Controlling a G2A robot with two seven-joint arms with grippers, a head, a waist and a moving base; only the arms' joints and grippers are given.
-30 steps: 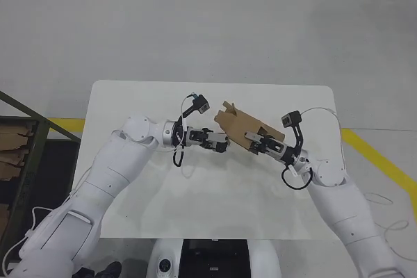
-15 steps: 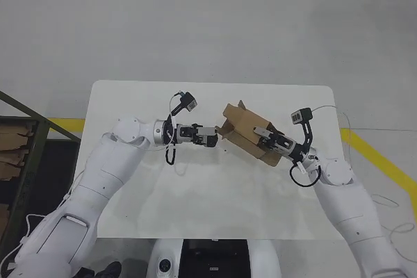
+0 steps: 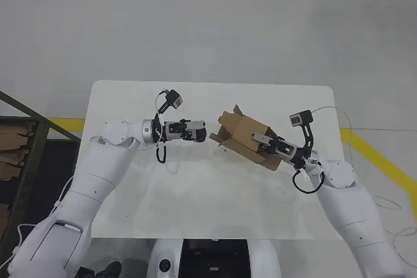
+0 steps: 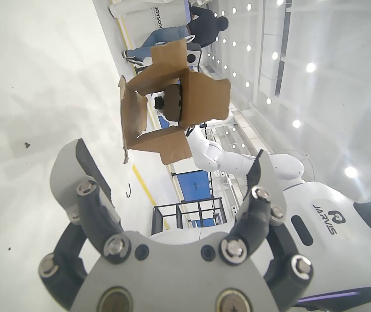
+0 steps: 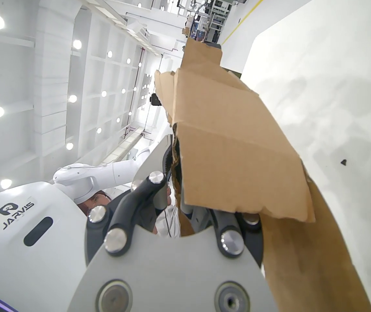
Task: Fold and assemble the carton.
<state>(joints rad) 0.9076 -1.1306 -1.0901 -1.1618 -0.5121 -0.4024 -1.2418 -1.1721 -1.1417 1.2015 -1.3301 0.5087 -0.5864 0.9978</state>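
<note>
A brown carton (image 3: 244, 135) hangs above the white table (image 3: 194, 201), right of centre, its open end with loose flaps facing the left arm. My right gripper (image 3: 262, 142) is shut on the carton's wall at the right end; in the right wrist view the cardboard (image 5: 231, 150) sits between its fingers (image 5: 154, 167). My left gripper (image 3: 200, 131) stands open a short way left of the carton, touching nothing. The left wrist view looks between its two spread fingers (image 4: 84, 170) into the carton's open end (image 4: 169, 105), with flaps splayed outward.
A dark bin (image 3: 10, 163) with flat cardboard pieces stands off the table's left edge. Yellow floor tape (image 3: 382, 163) runs to the right. A small dark speck (image 4: 27, 145) lies on the table. People stand in the room behind.
My left gripper has drawn back to the left, away from the carton's open end. The right arm has shifted the carton only slightly.
</note>
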